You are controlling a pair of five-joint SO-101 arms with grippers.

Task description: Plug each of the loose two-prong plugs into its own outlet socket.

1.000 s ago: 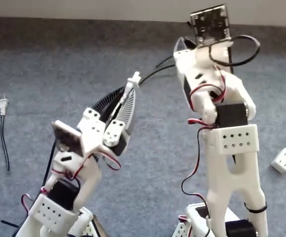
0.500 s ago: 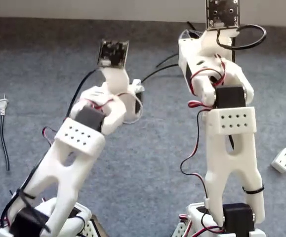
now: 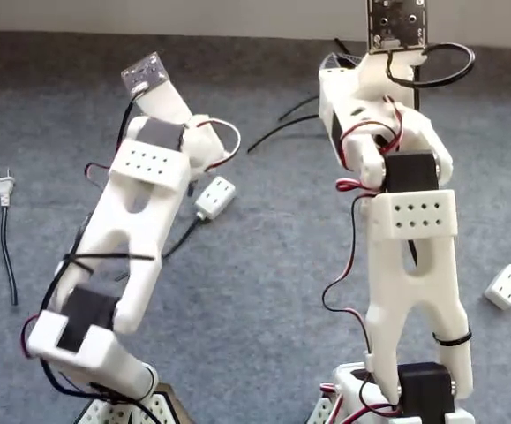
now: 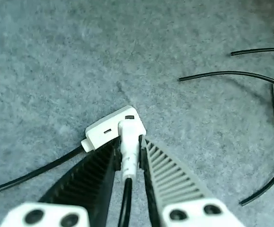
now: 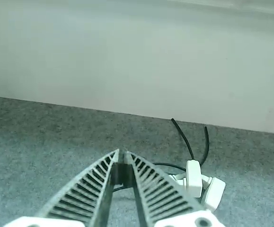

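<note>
At the surface's left edge a loose plug (image 3: 4, 185) lies flat. Its two prongs point at the far edge, and its black cord (image 3: 8, 256) trails toward the near one. It is well apart from any socket.

Left of the middle, my left pincer (image 4: 129, 141) is narrow and clamps the white body of a second plug (image 4: 129, 153) between both ribbed fingers. That plug's front is in the air above a white outlet socket (image 4: 106, 130), and its prongs are hidden. One empty slot shows beside it. The socket's own cord runs away flat over the grey surface.

Two loose black cords (image 3: 281, 124) lie past it toward the far edge.

My right pincer (image 5: 120, 153) hangs above the surface near the far edge, fingertips closed together with nothing between them. Just beyond it a white plug (image 5: 192, 174) touches another white socket (image 5: 213, 191), black cords curling up behind them. I cannot tell whether that plug is seated.

By the right edge a third socket (image 3: 507, 285) lies alone, face up and with nothing in it, its cord leading off the edge.
</note>
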